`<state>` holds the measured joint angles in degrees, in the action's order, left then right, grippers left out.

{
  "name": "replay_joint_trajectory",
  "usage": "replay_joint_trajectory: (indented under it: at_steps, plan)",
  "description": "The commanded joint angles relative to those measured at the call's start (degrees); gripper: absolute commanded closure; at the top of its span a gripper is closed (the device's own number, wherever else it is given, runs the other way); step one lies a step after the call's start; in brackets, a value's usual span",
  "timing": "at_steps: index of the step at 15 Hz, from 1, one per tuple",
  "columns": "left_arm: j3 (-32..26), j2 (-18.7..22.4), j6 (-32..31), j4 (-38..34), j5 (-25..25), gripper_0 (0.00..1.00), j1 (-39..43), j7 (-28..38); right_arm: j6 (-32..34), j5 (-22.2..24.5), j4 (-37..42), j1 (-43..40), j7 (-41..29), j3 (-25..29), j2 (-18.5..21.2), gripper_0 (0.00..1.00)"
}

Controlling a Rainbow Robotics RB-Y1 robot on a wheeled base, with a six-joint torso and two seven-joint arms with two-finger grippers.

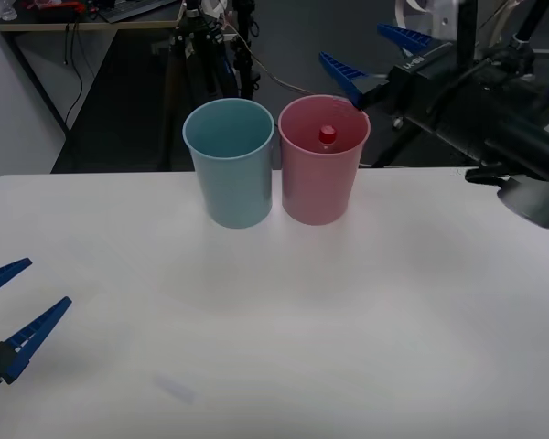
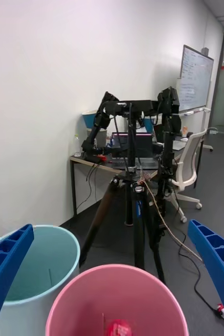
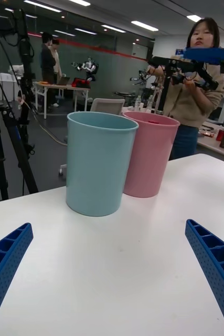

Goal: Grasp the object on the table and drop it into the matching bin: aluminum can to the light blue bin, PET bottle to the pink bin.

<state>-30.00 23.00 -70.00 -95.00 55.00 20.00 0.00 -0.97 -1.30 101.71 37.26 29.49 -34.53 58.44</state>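
1. Two bins stood side by side on the table: the light blue bin and the pink bin.
2. The PET bottle stood inside the pink bin, red cap showing.
3. The right gripper hovered above the pink bin's rim, fingers spread and empty.
4. The left gripper hovered high near the table's edge, released.

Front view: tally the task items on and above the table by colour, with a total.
Light blue: 1, the light blue bin
Pink: 1, the pink bin
Red: 1, the red cap of the bottle inside the pink bin
Blue: 2, the open left hand and the open right hand
Total: 5
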Motion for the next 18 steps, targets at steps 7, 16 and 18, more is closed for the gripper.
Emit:
replay_joint_trajectory:
  at_steps: [7, 16, 18]
  plan:
    - [0.00, 0.00, 0.00, 0.00, 0.00, 0.00, 0.00, 0.00, 0.97, 8.95, 12.99, -20.74, -2.60, 15.19, 3.26, 0.00]
    - [0.00, 0.00, 0.00, 0.00, 0.00, 0.00, 0.00, 0.00, 12.13, 22.57, 15.10, -39.46, -19.82, 27.50, 2.91, 0.00]
    - [0.00, 0.00, 0.00, 0.00, 0.00, 0.00, 0.00, 0.00, 15.73, 27.49, 15.01, -43.32, -23.25, 29.96, 1.06, 0.00]
